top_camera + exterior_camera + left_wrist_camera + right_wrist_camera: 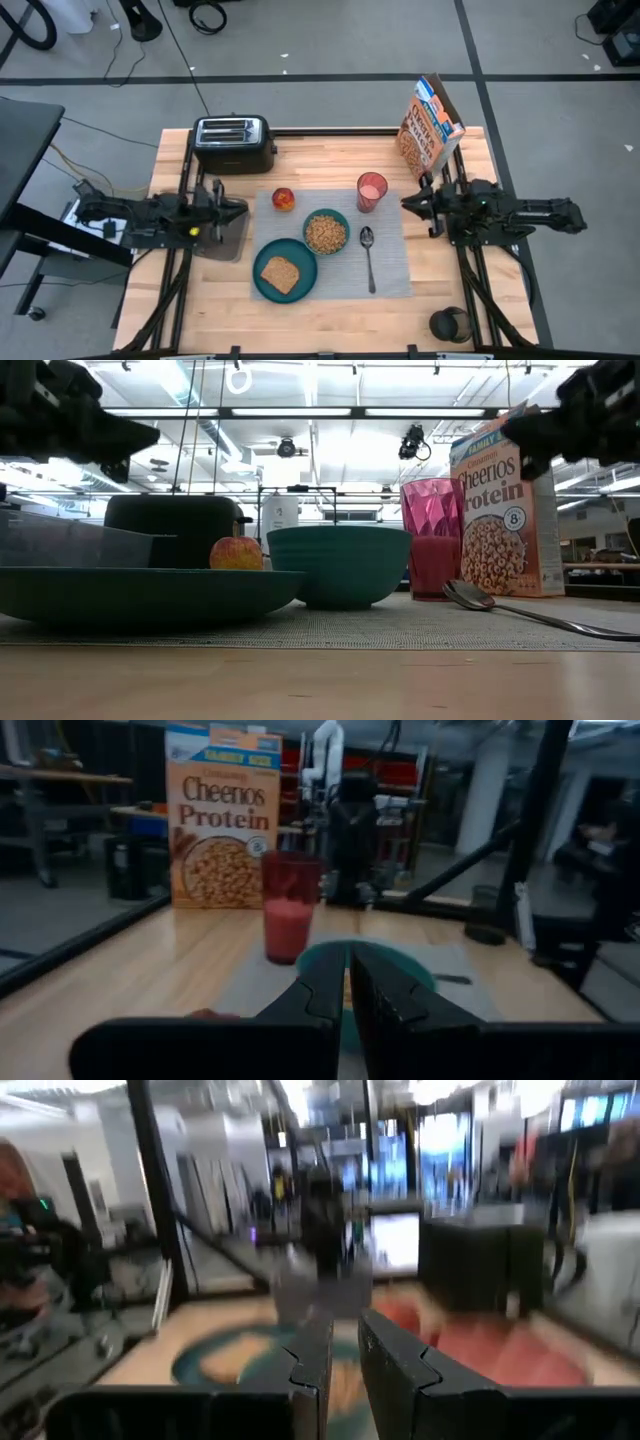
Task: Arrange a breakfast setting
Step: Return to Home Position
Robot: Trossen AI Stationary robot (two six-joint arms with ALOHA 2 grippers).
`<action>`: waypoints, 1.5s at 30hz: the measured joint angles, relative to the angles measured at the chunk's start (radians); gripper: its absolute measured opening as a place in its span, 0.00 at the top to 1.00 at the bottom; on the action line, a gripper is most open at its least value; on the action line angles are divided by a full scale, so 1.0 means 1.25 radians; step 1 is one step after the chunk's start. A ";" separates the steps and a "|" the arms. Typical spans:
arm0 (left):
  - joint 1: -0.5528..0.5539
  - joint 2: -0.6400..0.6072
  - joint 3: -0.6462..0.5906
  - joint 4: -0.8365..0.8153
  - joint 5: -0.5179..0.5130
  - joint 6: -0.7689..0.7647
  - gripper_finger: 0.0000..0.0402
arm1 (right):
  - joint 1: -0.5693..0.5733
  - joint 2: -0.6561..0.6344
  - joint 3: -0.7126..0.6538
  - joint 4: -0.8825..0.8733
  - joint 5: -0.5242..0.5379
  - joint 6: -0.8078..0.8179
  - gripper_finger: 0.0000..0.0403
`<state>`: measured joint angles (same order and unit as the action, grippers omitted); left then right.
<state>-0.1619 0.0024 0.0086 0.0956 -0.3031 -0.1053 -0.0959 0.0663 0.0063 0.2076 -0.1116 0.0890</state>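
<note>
The grey ribbed placemat (390,270) lies mid-table. On it stand the teal plate (262,283) with the brown toast (280,273), the teal bowl (325,232) holding cereal, the pink cup (371,191), the metal spoon (368,258) and the red-orange fruit (284,199). My left gripper (243,209) hangs shut and empty above the table, left of the fruit. My right gripper (405,203) hangs part open and empty just right of the cup. In the low view both grippers stay high above the setting.
A black toaster (234,143) stands at the far edge and a Cheerios box (430,125) at the far right. A clear tray (222,240) lies left of the plate. A dark cup (450,325) stands at the near right corner.
</note>
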 joint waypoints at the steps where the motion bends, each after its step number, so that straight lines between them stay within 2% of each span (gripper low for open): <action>1: 0.005 0.005 0.000 -0.012 0.008 0.002 0.93 | 0.000 0.004 0.000 -0.026 0.001 0.012 0.85; 4: 0.016 0.051 0.001 -0.018 0.014 0.043 0.93 | 0.000 0.012 0.000 -0.080 0.002 0.039 0.85; 12: 0.015 0.095 0.000 -0.012 0.013 0.051 0.93 | 0.000 0.026 0.000 -0.089 0.011 0.055 0.85; 45: 0.015 0.104 -0.001 -0.002 0.013 0.052 0.93 | 0.000 0.026 0.000 -0.065 0.011 0.054 0.85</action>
<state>-0.1432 0.1329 0.0074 0.0933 -0.2863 -0.0399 -0.0959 0.0982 0.0063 0.1268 -0.0982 0.1566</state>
